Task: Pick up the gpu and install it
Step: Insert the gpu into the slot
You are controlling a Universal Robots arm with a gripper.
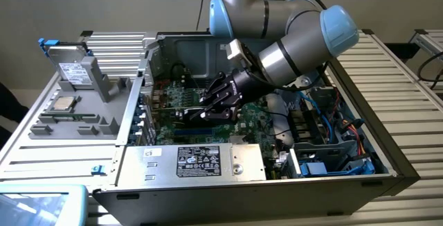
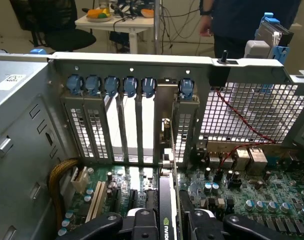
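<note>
Okay, the gripper is reaching down inside the open computer case. In the wrist view the gripper is clamping the gpu between its two black fingers, one on each face. The fingers are only partly in frame.

The gpu is standing on edge over the motherboard and running straight toward the case's back wall. Its silver bracket is sitting upright in the slot row there, between two of the blue clips. Whether the bracket is touching the wall or sitting just beside it is hard to tell. The card's lower edge is being hidden by its own body and the fingers, so I cannot tell if it is sitting in a socket.

In the exterior view the gripper is covering most of the card. Just a dark strip is showing under the fingertips, hard to make out.

A power supply box is sitting at the case's edge nearest the exterior camera. A red wire is hanging across the mesh part of the case's back wall. Beyond that wall a person in dark clothes is standing, cut off by the frame edge.
</note>
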